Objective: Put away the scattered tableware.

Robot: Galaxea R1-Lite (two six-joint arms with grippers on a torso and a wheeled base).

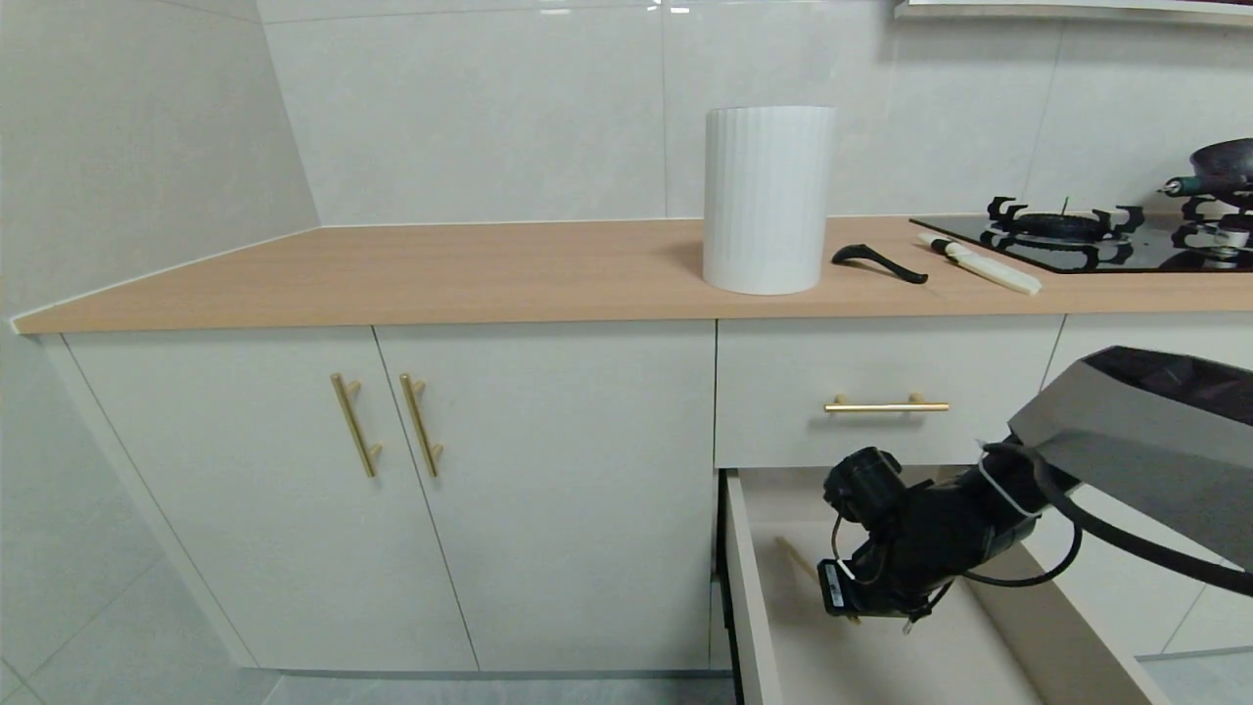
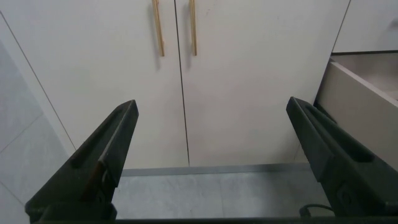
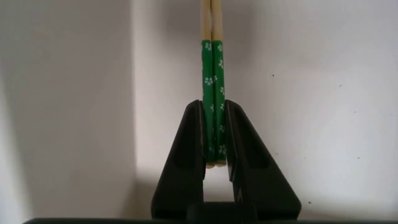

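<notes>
So, in the right wrist view the right claw (image 3: pixel 214 158) is closed tight on 2 green chopsticks (image 3: pixel 211 74). It grips them near their green ends, and their pale tips point away from it over the bare floor of the drawer (image 3: pixel 311 93). We cannot tell whether they touch that floor.

In the head view this claw sits low inside the open drawer. We judge the chopsticks are held so low in order to be laid flat there. Well above the claw, on the wooden countertop (image 1: pixel 440 274), a black tool (image 1: pixel 878 260) and a pale knife (image 1: pixel 981 264) lie beside a white ribbed container (image 1: pixel 768 196), near the stove (image 1: pixel 1067 235). They are probably the next pieces to put away.

In the left wrist view the left claw (image 2: pixel 214 162) is spread wide and holds nothing. Ahead of it are the cabinet doors (image 2: pixel 249 81) and the grey floor (image 2: pixel 205 193).
</notes>
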